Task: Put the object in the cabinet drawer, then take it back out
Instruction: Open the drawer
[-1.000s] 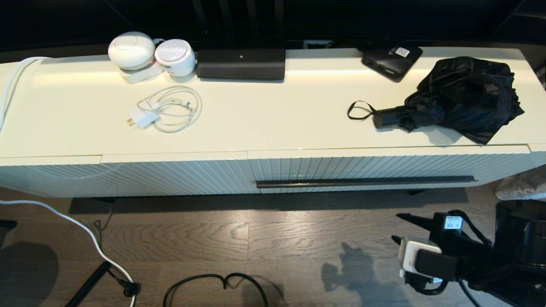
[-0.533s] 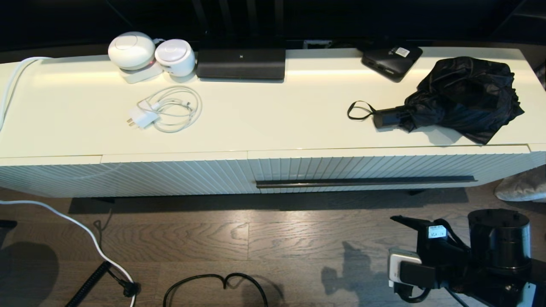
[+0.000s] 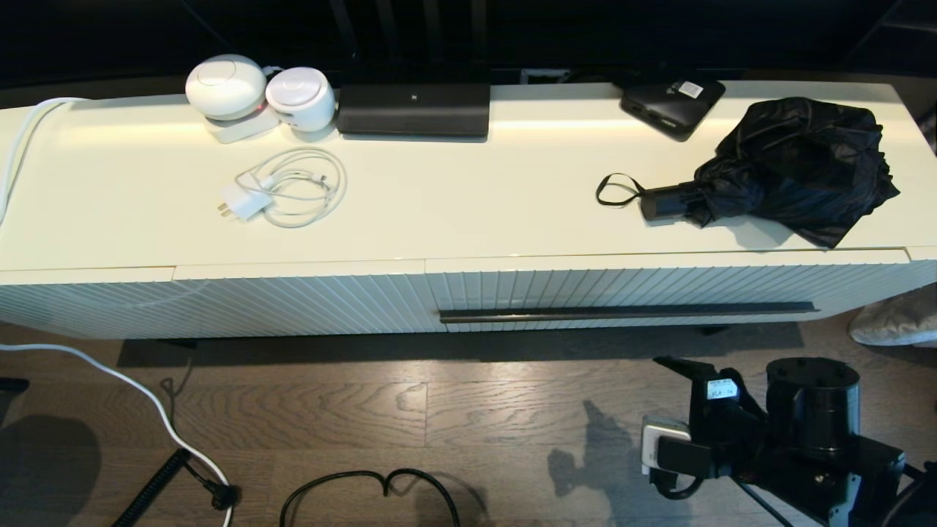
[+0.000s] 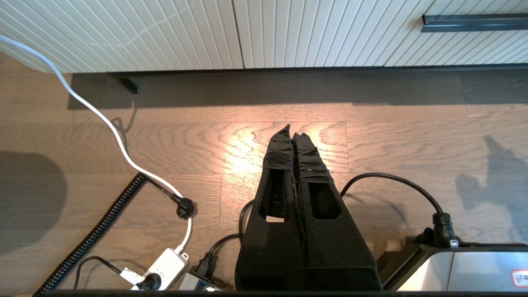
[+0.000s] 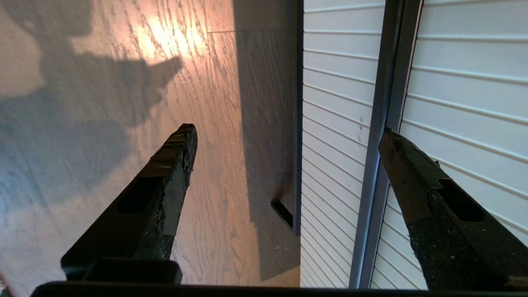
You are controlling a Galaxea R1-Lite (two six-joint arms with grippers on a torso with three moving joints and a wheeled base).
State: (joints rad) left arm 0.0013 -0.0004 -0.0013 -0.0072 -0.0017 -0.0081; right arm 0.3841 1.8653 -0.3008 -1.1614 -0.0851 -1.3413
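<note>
The object, a black folding umbrella (image 3: 794,165), lies on the right of the cabinet top with its short handle (image 3: 662,203) and wrist loop pointing left. Below it the cabinet drawer (image 3: 659,287) is shut, and its dark handle bar (image 3: 626,312) runs along the ribbed front. My right gripper (image 3: 677,369) hangs low over the floor in front of the drawer, apart from it. It is rolled on its side and open, with nothing between its fingers (image 5: 286,131). The handle bar (image 5: 387,103) shows close by one fingertip. My left gripper (image 4: 291,134) is shut and empty, parked above the floor.
On the cabinet top are a coiled white charger cable (image 3: 285,187), two white round devices (image 3: 225,86), a long black bar (image 3: 413,108) and a flat black box (image 3: 672,99). Cords (image 3: 366,487) and a power strip (image 4: 165,264) lie on the wooden floor.
My right arm has moved down. The umbrella and the drawer have not moved.
</note>
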